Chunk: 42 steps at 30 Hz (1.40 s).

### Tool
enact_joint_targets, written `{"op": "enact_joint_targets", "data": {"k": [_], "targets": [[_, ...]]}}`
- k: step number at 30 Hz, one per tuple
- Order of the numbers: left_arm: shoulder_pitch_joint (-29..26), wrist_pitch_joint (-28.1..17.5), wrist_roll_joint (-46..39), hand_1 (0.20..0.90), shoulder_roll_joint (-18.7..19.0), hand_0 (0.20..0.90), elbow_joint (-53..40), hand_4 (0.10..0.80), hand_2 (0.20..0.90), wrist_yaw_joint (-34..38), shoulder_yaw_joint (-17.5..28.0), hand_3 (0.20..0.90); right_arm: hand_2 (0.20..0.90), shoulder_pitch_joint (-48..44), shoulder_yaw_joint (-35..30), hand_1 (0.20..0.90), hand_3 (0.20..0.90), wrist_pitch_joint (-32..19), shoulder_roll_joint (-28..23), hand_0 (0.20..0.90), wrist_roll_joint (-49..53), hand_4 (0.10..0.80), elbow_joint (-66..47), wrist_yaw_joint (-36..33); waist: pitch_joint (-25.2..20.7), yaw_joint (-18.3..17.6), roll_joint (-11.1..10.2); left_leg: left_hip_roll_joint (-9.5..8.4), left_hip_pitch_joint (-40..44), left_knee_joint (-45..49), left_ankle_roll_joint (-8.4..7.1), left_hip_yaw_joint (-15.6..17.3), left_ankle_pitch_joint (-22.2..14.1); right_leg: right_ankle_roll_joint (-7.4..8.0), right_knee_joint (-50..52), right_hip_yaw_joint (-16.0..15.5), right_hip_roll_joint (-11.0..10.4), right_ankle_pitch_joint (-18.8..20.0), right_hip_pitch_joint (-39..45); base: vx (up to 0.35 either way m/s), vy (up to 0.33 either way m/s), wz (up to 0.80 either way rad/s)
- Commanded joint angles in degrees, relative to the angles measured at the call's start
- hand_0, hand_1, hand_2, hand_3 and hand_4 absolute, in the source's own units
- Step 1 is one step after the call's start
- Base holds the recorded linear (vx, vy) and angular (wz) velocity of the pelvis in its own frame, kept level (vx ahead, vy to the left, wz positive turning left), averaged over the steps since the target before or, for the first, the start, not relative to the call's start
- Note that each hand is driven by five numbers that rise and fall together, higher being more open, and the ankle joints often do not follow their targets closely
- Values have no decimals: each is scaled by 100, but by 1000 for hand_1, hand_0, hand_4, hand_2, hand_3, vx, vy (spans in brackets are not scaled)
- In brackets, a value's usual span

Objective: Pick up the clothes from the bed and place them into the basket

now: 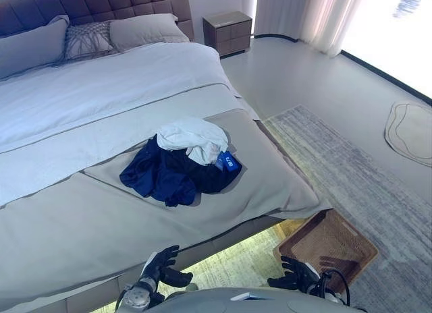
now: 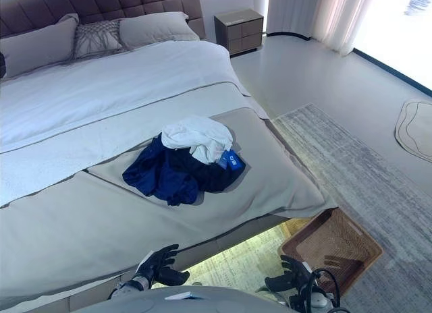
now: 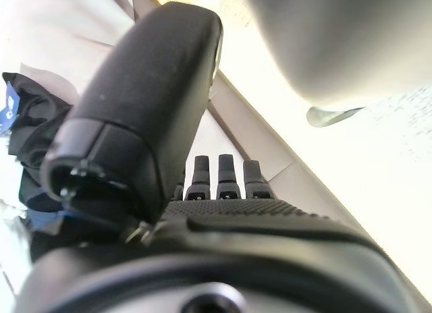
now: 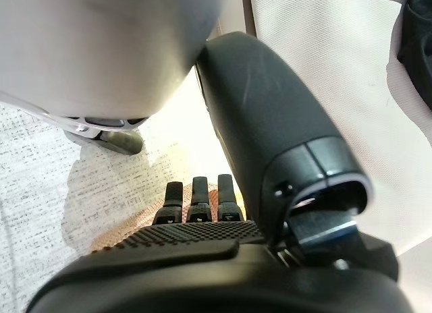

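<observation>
A pile of clothes lies on the foot of the bed: a dark navy garment [image 1: 172, 175] with a white garment [image 1: 194, 137] on top and a small blue tag beside it. A brown woven basket [image 1: 329, 243] sits on the rug by the bed's near right corner. My left hand [image 1: 160, 266] hangs low at the bed's front edge, fingers relaxed, holding nothing. My right hand [image 1: 295, 276] is low beside the basket, also empty and relaxed. Both hands are well short of the clothes. In the left wrist view the navy garment [image 3: 30, 124] shows past the thumb.
The bed [image 1: 81, 212] has a grey cover, white sheet and several pillows [image 1: 88, 40] against a tufted headboard. A wooden nightstand [image 1: 228, 31] stands at the back. A grey rug [image 1: 358, 171] covers the floor on the right, with a small round mat [image 1: 410, 132] further off.
</observation>
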Motion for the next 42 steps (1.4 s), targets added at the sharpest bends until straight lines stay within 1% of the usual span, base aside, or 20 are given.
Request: {"op": "enact_joint_targets", "data": {"k": [1, 6, 9, 16, 20, 23, 24, 25, 26, 27, 28, 29, 31, 33, 35, 37, 38, 39, 40, 42], "targets": [[-537, -584, 188, 900, 131, 900, -71, 800, 900, 413, 33, 900, 900, -453, 189, 900, 900, -301, -19, 900, -368, 800, -79, -415, 1, -61, -225, -696, 120, 103, 424, -203, -682, -64, 359, 589, 290, -184, -171, 3, 12, -7], [-624, -213, -80, 900, 228, 900, -262, 800, 900, 489, 76, 900, 900, -626, 435, 900, 900, -546, -147, 900, -454, 800, -612, -633, 83, -51, -234, -702, 99, 161, 431, -209, -678, -74, 407, 645, 292, -160, -198, -10, -3, -3], [-667, -231, 139, 900, 291, 900, -332, 800, 900, 768, 29, 900, 900, -681, 619, 900, 900, -656, -190, 900, -779, 800, -963, -897, 101, -45, -250, -708, 79, 147, 436, -219, -657, -65, 406, 652, 295, -147, -219, -31, -38, -2], [-726, -223, 445, 900, 363, 900, -779, 800, 900, 1278, -59, 900, 900, -802, 754, 900, 900, -665, -209, 900, -764, 800, -1301, -1151, 189, 42, -258, -730, -64, 302, 429, -300, -662, -100, 432, 609, 283, -149, -281, -37, -84, 1], [-757, -137, 495, 900, 320, 900, -853, 800, 900, 1202, -162, 900, 900, -940, 841, 900, 900, -575, -275, 900, -797, 800, -1483, -1275, 302, 124, -276, -762, -343, 727, 359, -345, -708, -158, 443, 575, 236, -117, -352, -62, -63, 11], [-807, -55, 579, 900, 249, 900, -874, 800, 900, 1008, -219, 900, 900, -1028, 844, 900, 900, -492, -374, 900, -690, 800, -1681, -1366, 437, 214, -403, -853, -718, 1533, 251, -319, -908, -195, 440, 437, 49, -55, -340, -26, 0, 33], [-802, -75, 627, 900, 247, 900, -884, 800, 900, 997, -232, 900, 900, -1056, 833, 900, 900, -465, -405, 900, -641, 800, -1710, -1364, 466, 239, -425, -843, -782, 1645, 221, -284, -919, -192, 455, 397, 7, -42, -332, -12, 57, 33], [-808, -77, 517, 900, 256, 900, -907, 800, 900, 969, -260, 900, 900, -1132, 821, 900, 900, -405, -471, 900, -605, 800, -1777, -1403, 524, 281, -453, -759, -945, 1812, 153, -164, -855, -182, 471, 312, -58, -28, -309, -6, 118, 29], [-831, -47, 309, 900, 256, 900, -897, 800, 900, 909, -231, 900, 900, -1216, 822, 900, 900, -371, -541, 900, -602, 800, -1805, -1482, 571, 305, -460, -617, -1028, 1783, 112, 16, -800, -169, 479, 211, -117, -46, -274, 13, 177, 37], [-837, -22, 201, 900, 245, 900, -888, 800, 900, 909, -192, 900, 900, -1269, 837, 900, 900, -363, -575, 900, -648, 800, -1816, -1554, 591, 320, -437, -546, -1014, 1597, 99, 87, -743, -156, 501, 167, -132, -78, -245, 46, 209, 34], [-840, -25, 199, 900, 230, 900, -863, 800, 900, 912, -161, 900, 900, -1329, 848, 900, 900, -366, -603, 900, -638, 800, -1835, -1632, 607, 349, -422, -509, -1027, 1494, 102, 115, -716, -151, 521, 133, -159, -117, -218, 68, 220, 38], [-841, 31, 192, 900, 222, 900, -865, 800, 900, 921, -145, 900, 900, -1406, 876, 900, 900, -300, -595, 900, -580, 800, -1901, -1684, 575, 361, -412, -567, -893, 1350, 164, 41, -731, -128, 568, 130, -185, -140, -255, 65, 195, 36], [-895, -63, 215, 900, 226, 900, -886, 800, 900, 1043, -182, 900, 900, -1497, 929, 900, 900, -287, -589, 900, -519, 800, -1996, -1762, 507, 370, -376, -585, -728, 1083, 224, -29, -701, -91, 719, 103, -211, -198, -335, 101, 201, 24], [-927, -181, 20, 900, 295, 900, -1076, 800, 900, 1085, -162, 900, 900, -1590, 939, 900, 900, -264, -627, 900, -547, 800, -2185, -1772, 475, 384, -357, -590, -542, 890, 325, -71, -723, -28, 1004, 151, -217, -284, -452, 143, 178, 9], [-895, -69, -123, 900, 419, 900, -1445, 800, 900, 1012, -128, 900, 900, -1648, 871, 900, 900, -169, -689, 900, -548, 800, -2557, -1791, 483, 426, -314, -556, -476, 761, 404, -12, -682, 18, 1616, 112, -219, -418, -618, 127, 147, -2], [-844, -26, -160, 900, 514, 900, -1631, 800, 900, 938, -131, 900, 900, -1700, 817, 900, 900, -178, -761, 900, -524, 800, -2775, -1765, 501, 450, -290, -565, -446, 627, 468, 15, -626, 107, 2226, 85, -239, -334, -864, 132, 124, -2], [-812, -16, -121, 900, 619, 900, -1759, 800, 900, 902, -183, 900, 900, -1796, 750, 900, 900, -143, -892, 900, -383, 800, -2970, -1706, 547, 441, -252, -561, -416, 525, 500, -59, -579, 193, 2763, 160, -238, -141, -1157, 139, 61, 3], [-809, 6, -88, 900, 712, 900, -1856, 800, 900, 868, -241, 900, 900, -1905, 689, 900, 900, -144, -1009, 900, -305, 800, -3072, -1708, 583, 430, -242, -563, -397, 473, 501, -156, -569, 231, 2882, 243, -228, -24, -1335, 116, 30, 1], [-809, 14, -86, 900, 725, 900, -1872, 800, 900, 863, -249, 900, 900, -1919, 681, 900, 900, -126, -1023, 900, -279, 800, -3085, -1701, 591, 428, -245, -569, -389, 464, 502, -169, -569, 237, 2901, 255, -233, -20, -1357, 152, -82, 9], [-909, 20, -316, 900, 874, 900, -2027, 800, 900, 862, -314, 900, 900, -2298, 588, 900, 900, -17, -1285, 900, -161, 800, -3325, -1770, 659, 365, -274, -565, -385, 417, 409, -342, -573, 226, 2021, 426, -290, 86, -1518, 150, -163, 38]]}}
